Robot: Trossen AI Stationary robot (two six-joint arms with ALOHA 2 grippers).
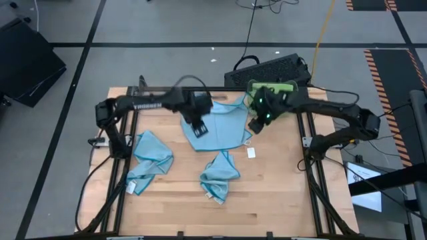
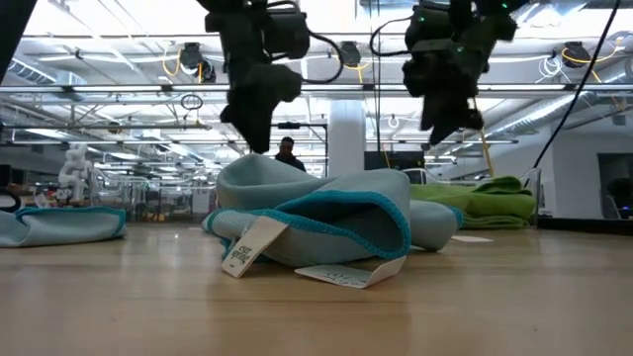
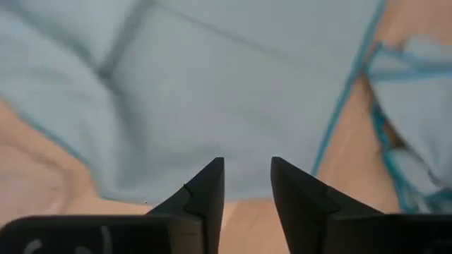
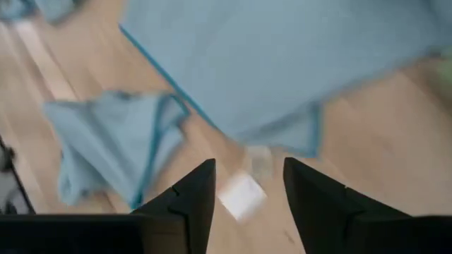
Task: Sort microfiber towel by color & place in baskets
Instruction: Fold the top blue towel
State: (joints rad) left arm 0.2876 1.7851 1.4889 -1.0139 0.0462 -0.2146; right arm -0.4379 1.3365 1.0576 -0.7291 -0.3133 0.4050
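A light blue microfiber towel [image 1: 223,123] lies spread flat at the table's far middle. Its white tag [image 4: 242,194] rests on the wood by its near right corner. Two more light blue towels lie crumpled on the table, one at the left [image 1: 150,157] and one near the middle [image 1: 219,175]. A green towel [image 1: 273,88] sits bunched at the far right. My left gripper [image 3: 247,183] hangs open above the spread towel's near left part [image 3: 233,85]. My right gripper [image 4: 248,187] hangs open above the tag. A clear basket holds the green towel.
A black device [image 1: 267,67] with cables sits beyond the table's far edge. Dark frame rails [image 1: 127,143] run along the table's left and right sides. In the low view a person [image 2: 289,153] stands far off in the room. Bare wood [image 1: 280,193] lies at the near right.
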